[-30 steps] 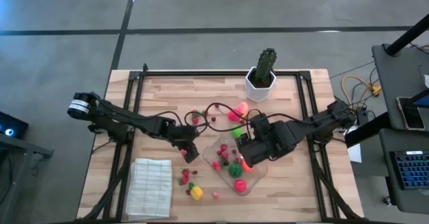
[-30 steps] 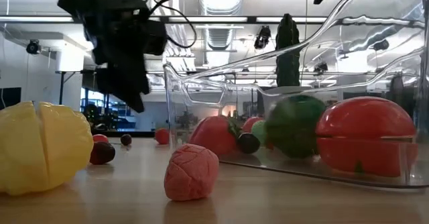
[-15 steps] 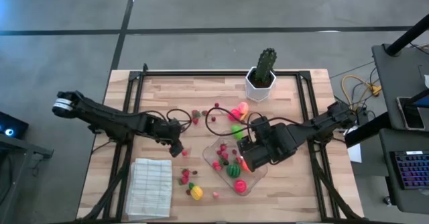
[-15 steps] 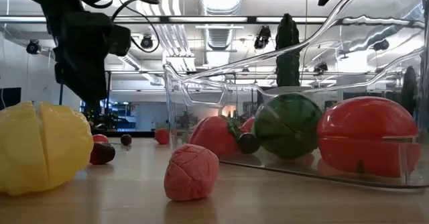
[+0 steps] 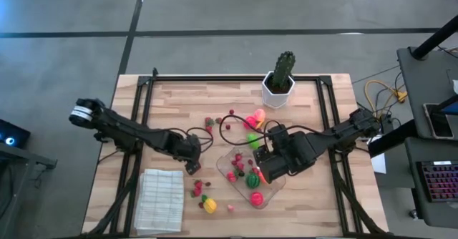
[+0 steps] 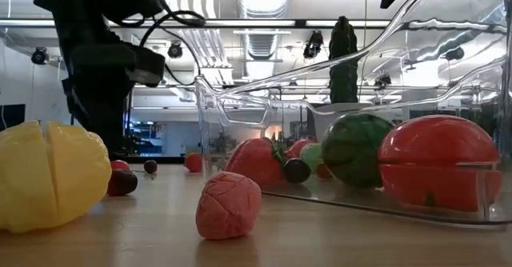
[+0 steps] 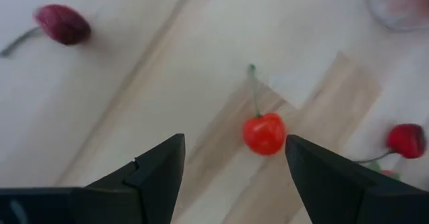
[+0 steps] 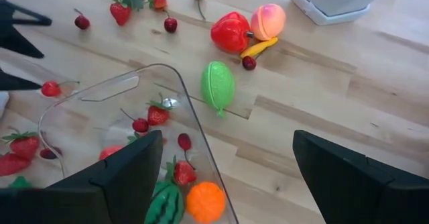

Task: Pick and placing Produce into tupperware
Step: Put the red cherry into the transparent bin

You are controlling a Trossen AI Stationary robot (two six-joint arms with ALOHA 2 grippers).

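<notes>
One red cherry (image 7: 264, 133), lying loose on the table (image 5: 186, 103): centre of the left wrist view, between and just ahead of the left gripper (image 7: 231, 167), fingers spread, nothing held. Its green stem runs straight away from the fingers. In the high view this gripper (image 5: 192, 166) sits left of centre, nearer the cherry than the right arm.

Right gripper (image 5: 263, 169): over the tupperware (image 5: 266, 196), lower centre, fingers wide, empty.

Right wrist view shows the contents: strawberries, melon (image 8: 167, 204), orange piece.
</notes>
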